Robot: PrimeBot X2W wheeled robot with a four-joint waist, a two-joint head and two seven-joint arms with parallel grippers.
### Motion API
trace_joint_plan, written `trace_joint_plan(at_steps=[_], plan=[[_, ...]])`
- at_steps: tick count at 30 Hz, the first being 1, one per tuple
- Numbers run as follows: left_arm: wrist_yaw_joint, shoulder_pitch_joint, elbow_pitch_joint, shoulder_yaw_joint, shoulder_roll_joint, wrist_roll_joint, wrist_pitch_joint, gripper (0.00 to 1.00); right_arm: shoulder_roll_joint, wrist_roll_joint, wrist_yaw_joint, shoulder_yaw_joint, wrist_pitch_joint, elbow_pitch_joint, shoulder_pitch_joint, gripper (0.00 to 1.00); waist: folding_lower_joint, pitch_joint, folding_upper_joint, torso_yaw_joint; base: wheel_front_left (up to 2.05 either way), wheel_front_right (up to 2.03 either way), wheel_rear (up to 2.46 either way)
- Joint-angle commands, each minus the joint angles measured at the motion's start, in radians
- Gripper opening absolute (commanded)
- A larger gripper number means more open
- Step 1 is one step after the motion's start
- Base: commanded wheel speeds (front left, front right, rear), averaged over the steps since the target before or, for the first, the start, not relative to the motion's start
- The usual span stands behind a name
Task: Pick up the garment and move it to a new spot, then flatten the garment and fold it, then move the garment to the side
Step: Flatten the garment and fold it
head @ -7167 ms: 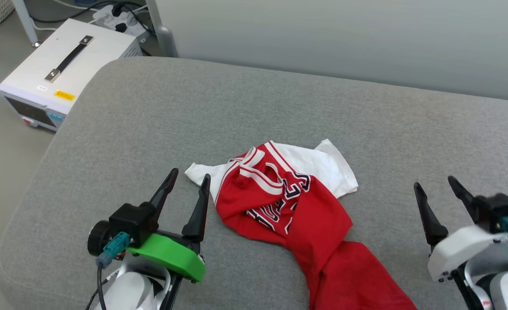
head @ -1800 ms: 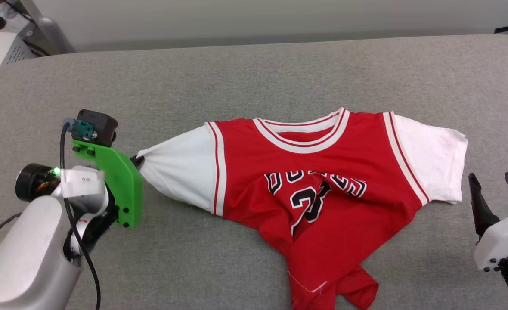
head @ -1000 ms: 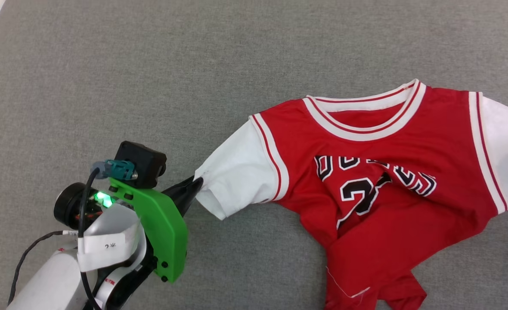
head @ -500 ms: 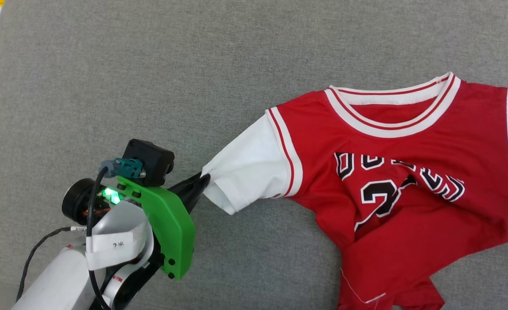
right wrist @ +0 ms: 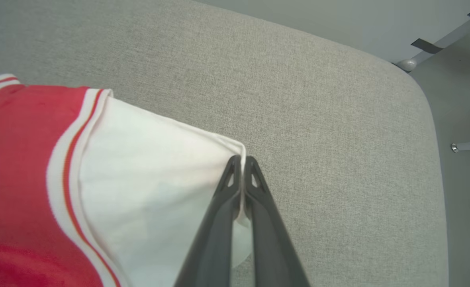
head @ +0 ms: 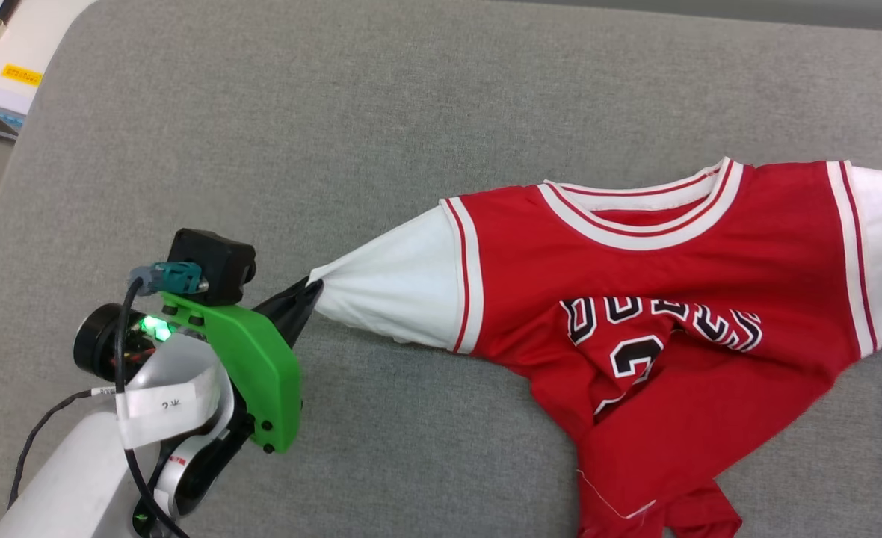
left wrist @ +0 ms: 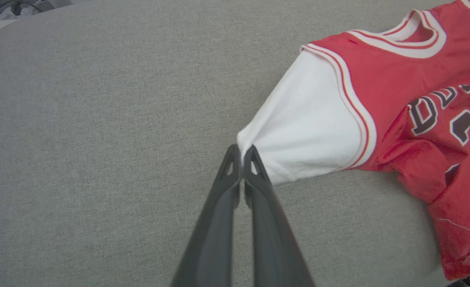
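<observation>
1. Your right gripper has just closed. Under two seconds ago it stood spread beside the shirt; now its fingers are pressed together on the edge of the right sleeve.
2. Your left gripper still pinches the tip of the left sleeve, which is now drawn into a tight cone.
3. The shirt lies chest-up on the grey cushion, collar away from you, held at both sleeves.
4. With both ends gripped, you can probably lift or stretch it, so the move to a new spot looks ready to begin.
5. The lower half is creased and the hem is bunched near you, so flattening remains.
</observation>
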Motion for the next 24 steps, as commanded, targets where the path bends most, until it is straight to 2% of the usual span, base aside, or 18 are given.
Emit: trace_joint_plan(at_steps=[1, 14, 24], plan=[[-0.001, -0.008, 0.008, 0.013, 0.009, 0.006, -0.013, 0.00, -0.017, 0.013, -0.001, 0.006, -0.023, -0.013, 0.014, 0.00, 0.0000, -0.081, 0.0000, -0.026, 0.00, 0.00, 0.00], [0.027, -0.036, -0.014, 0.093, 0.044, 0.037, -0.087, 0.00, -0.129, 0.058, -0.001, 0.026, -0.154, -0.131, 0.020, 0.00, 0.0000, -0.256, 0.0000, -0.045, 0.00, 0.00, 0.00], [0.049, -0.089, -0.059, 0.172, 0.075, 0.058, -0.137, 0.00, -0.141, 0.104, -0.001, 0.028, -0.190, -0.228, -0.032, 0.00, 0.0000, -0.320, 0.0000, -0.068, 0.00, 0.00, 0.00]])
